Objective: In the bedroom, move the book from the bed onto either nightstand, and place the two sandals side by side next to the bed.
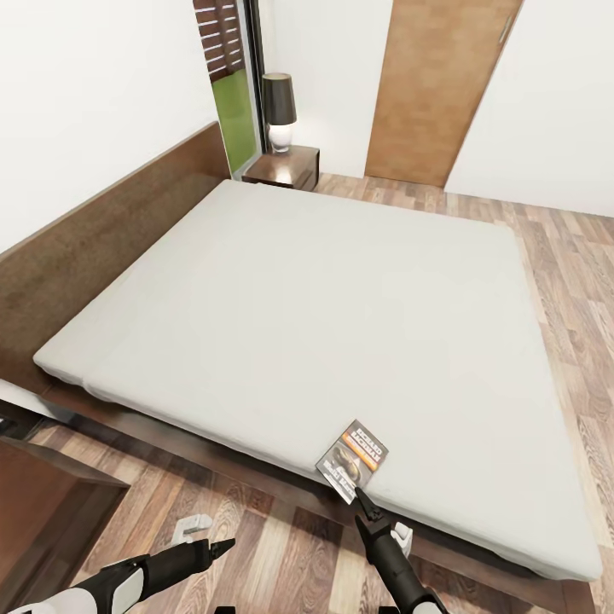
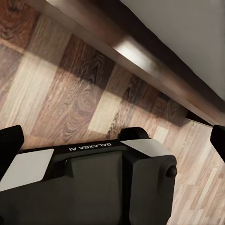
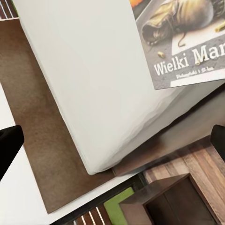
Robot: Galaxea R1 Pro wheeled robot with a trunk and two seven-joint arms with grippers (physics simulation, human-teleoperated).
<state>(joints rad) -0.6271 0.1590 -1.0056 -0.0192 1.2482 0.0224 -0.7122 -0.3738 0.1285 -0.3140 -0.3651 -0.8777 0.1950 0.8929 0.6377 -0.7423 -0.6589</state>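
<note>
**Right gripper at the book on the bed edge**

Book [image 1: 352, 459] lies flat on the near edge of the bed [image 1: 307, 298], just ahead of the right gripper [image 1: 365, 503]. Gripper tip points at the book's near corner, very close; cannot tell if touching. In the right wrist view both fingertips [image 3: 9, 143] sit at opposite edges of the picture, so its jaws are spread wide, nothing between them. Book cover [image 3: 187, 37] there shows a boot picture and white lettering, resting on the off-white mattress [image 3: 93, 79] above the dark frame.

Left gripper [image 1: 223, 544] hangs low over the wood-plank floor [image 1: 281, 554], well off to the left of the book, short of the bed frame [image 2: 140, 56]. Fingertips [image 2: 9, 140] at both edges of the left wrist view, jaws apart, empty.

Nightstand [image 1: 286, 166] with a lamp [image 1: 279, 111] stands at the far side of the bed, well away from both grippers, by the window. Brown door [image 1: 435, 85] beyond it. Dark cabinet corner [image 1: 43, 503] just left of the left arm.
</note>
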